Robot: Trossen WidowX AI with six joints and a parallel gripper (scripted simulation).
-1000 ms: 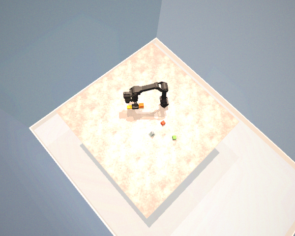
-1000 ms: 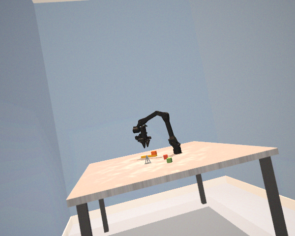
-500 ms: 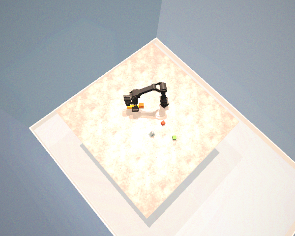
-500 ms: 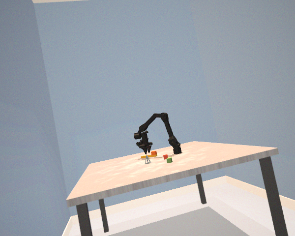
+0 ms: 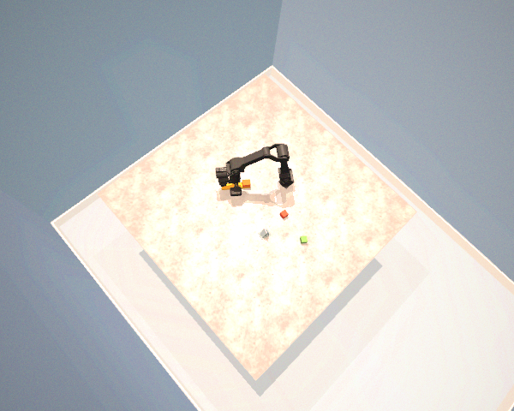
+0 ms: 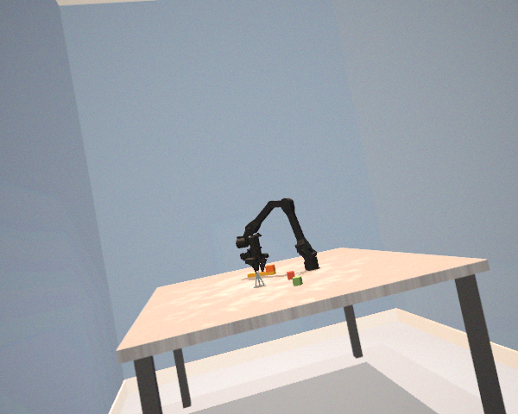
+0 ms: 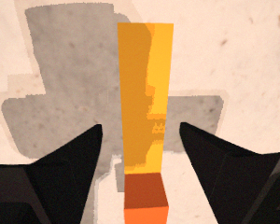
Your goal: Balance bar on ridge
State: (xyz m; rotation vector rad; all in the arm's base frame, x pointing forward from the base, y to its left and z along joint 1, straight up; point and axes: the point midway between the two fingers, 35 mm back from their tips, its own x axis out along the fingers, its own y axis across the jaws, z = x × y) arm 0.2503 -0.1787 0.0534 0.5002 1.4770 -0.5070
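The yellow bar (image 5: 226, 187) (image 6: 251, 275) (image 7: 142, 93) lies flat on the table, with an orange block (image 5: 246, 183) (image 6: 270, 268) (image 7: 147, 190) on one end. My gripper (image 6: 260, 271) (image 7: 141, 128) is open and points down low over the bar. In the wrist view one fingertip stands on each side of the bar, with a gap on both sides. The small grey ridge (image 5: 264, 233) (image 6: 259, 280) stands apart from the bar, with nothing on it. The arm hides part of the bar in the top view.
A red cube (image 5: 283, 214) (image 6: 290, 274) lies between the arm's base and the ridge. A green cube (image 5: 303, 239) (image 6: 297, 280) lies beyond it, to the right of the ridge in the top and exterior views.
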